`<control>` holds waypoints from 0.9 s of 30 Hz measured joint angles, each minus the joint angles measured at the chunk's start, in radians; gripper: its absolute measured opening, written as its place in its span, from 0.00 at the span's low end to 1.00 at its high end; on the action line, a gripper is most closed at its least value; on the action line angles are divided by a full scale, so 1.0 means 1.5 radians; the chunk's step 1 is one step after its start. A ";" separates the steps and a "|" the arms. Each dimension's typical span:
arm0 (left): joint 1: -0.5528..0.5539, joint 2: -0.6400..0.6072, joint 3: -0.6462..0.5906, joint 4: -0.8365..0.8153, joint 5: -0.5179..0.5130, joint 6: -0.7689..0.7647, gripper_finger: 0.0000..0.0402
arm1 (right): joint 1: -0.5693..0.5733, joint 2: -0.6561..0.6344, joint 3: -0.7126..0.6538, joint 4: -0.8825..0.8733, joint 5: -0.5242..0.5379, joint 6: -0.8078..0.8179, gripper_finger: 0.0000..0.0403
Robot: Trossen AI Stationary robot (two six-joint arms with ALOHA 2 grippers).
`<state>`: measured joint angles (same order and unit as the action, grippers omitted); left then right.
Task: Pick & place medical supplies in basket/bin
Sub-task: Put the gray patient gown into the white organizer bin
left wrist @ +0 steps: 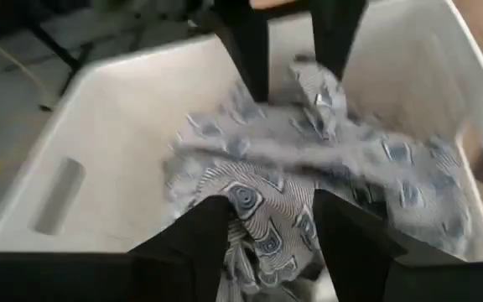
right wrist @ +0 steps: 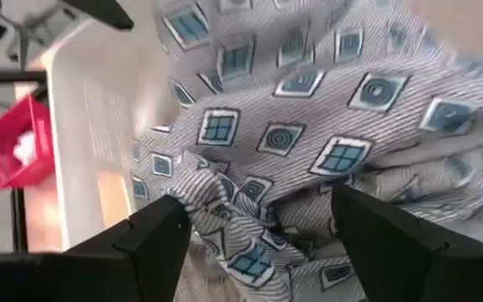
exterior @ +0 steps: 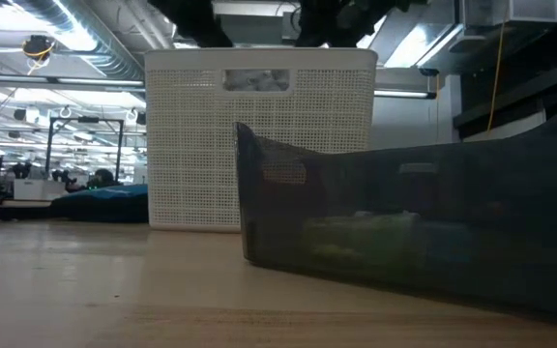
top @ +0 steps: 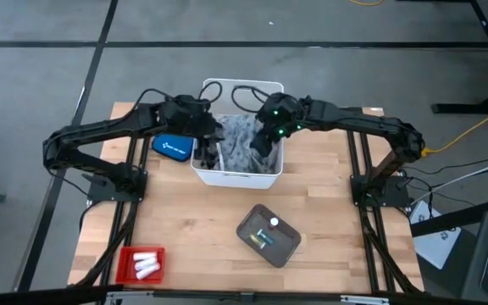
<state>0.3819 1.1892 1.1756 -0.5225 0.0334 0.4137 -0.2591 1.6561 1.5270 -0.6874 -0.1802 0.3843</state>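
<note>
Both of my grippers are over the white bin (top: 237, 174), which stands near the far edge of the wooden table (top: 185, 229). My left gripper (left wrist: 265, 226) reaches in from the bin's left side, and its two dark fingers (left wrist: 198, 243) are spread apart with the grey-and-white patterned cloth (left wrist: 325, 168) bunched up between them; the fabric lies in the gap but I cannot tell whether the pads actually press on it. My right gripper (right wrist: 258, 222) comes in from the bin's right side and hangs just above the same cloth (right wrist: 309, 126), its fingers (right wrist: 153, 235) held wide apart with folds of the blue-square pattern showing between them. From above, the cloth (top: 242, 140) fills most of the bin's interior, crumpled and heaped against the far wall. In the level view the bin (exterior: 259, 135) shows its perforated side and slot handle, with a dark translucent tray (exterior: 414, 227) in front of it. That dark tray (top: 268, 235) sits on the table nearer the front, well apart from the bin, holding a few small items. A red tray (top: 141, 264) with white rolls (top: 146, 263) rests at the front left corner, and a blue pouch (top: 173, 146) lies just beside the bin's left wall.
</note>
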 joint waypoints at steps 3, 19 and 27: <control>0.003 0.003 0.005 -0.027 0.007 -0.016 0.42 | 0.001 -0.021 0.000 0.023 0.006 -0.004 0.70; -0.026 0.010 0.083 0.059 -0.008 0.024 0.37 | 0.013 -0.055 0.000 0.049 0.027 -0.010 0.70; -0.022 0.023 0.177 -0.115 0.075 -0.022 0.34 | 0.016 -0.026 0.001 0.084 -0.018 -0.010 0.70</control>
<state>0.3483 1.2243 1.4406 -0.6952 0.1462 0.3809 -0.2344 1.6168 1.5280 -0.5607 -0.2066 0.3698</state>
